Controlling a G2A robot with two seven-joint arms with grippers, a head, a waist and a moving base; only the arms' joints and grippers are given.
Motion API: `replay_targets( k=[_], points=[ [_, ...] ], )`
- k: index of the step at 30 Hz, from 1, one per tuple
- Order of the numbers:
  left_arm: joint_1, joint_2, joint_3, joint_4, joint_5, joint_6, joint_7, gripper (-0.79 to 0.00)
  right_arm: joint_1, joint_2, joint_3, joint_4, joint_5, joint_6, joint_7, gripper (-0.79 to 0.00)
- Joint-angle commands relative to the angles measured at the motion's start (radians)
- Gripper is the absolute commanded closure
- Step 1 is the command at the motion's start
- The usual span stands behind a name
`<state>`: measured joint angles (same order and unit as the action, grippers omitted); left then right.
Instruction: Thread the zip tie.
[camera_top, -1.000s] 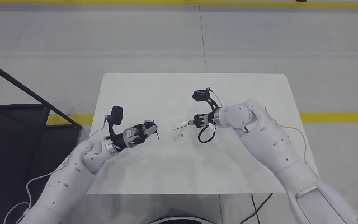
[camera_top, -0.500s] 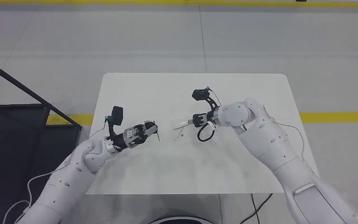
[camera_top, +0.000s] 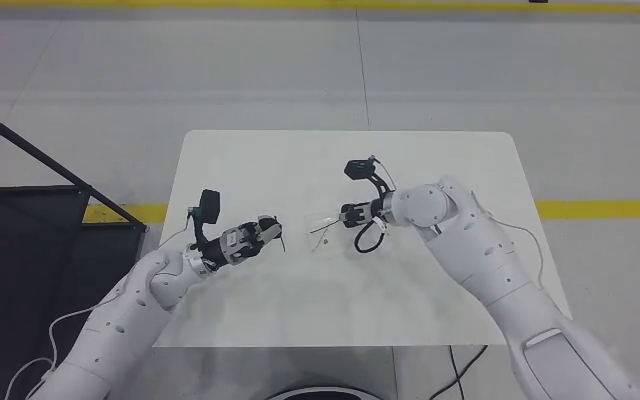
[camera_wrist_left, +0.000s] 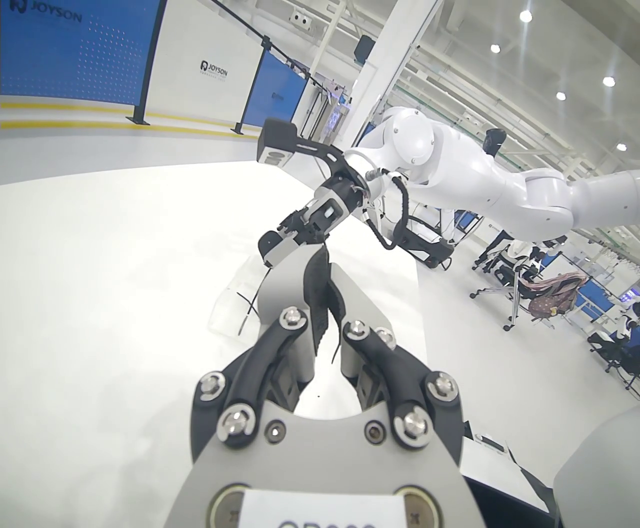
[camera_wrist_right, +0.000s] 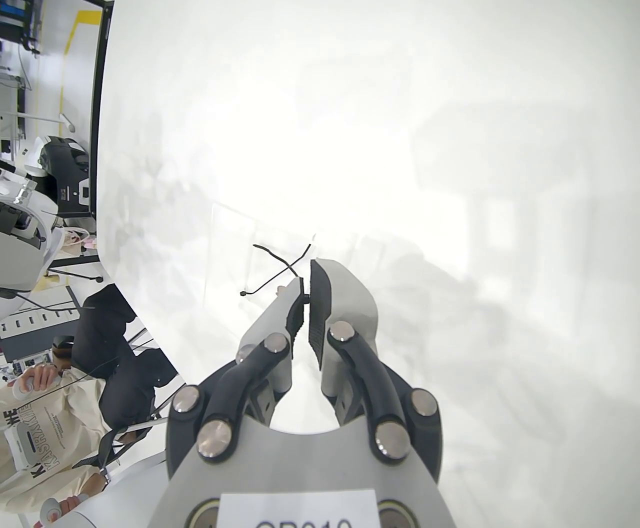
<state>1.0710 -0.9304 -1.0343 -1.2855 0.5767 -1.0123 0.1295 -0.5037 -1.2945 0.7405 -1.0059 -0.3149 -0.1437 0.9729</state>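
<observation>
The right gripper (camera_top: 342, 215) has edged slightly toward the clear bag (camera_top: 318, 230); the left gripper (camera_top: 274, 230) hovers over the desk (camera_top: 450, 160). Left wrist: jaws pinch the zip tie (camera_wrist_left: 335, 349), likely presenting it for threading. Right wrist: jaws pressed together on a spare tie (camera_wrist_right: 279, 261) lying on the bag.

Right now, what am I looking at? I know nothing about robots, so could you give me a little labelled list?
Surface: white table, both arms over it.
Left gripper: shut on a thin black zip tie, held off the table.
Right gripper: shut on a second zip tie, tips low over the table.
Clear bag: flat on the table at the right gripper's tips; another black tie crosses the second one there.
Threading: not yet done; the grippers are apart.
</observation>
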Motion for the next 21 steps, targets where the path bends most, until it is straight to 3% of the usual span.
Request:
replay_targets(
  k=[1, 5, 12, 21],
  points=[
    [0.0, 0.0, 0.0, 0.0, 0.0, 0.0, 0.0, 0.0, -0.004, 0.001, 0.007, -0.003, 0.001, -0.003, -0.004, -0.046],
    [0.0, 0.0, 0.0, 0.0, 0.0, 0.0, 0.0, 0.0, -0.013, 0.005, 0.022, -0.013, -0.004, -0.007, -0.015, 0.0],
    [0.0, 0.0, 0.0, 0.0, 0.0, 0.0, 0.0, 0.0, -0.066, 0.027, 0.086, -0.068, -0.001, -0.044, -0.062, 0.0],
    [0.0, 0.0, 0.0, 0.0, 0.0, 0.0, 0.0, 0.0, -0.253, 0.097, 0.252, -0.287, -0.018, -0.125, -0.067, 0.0]
  ],
)
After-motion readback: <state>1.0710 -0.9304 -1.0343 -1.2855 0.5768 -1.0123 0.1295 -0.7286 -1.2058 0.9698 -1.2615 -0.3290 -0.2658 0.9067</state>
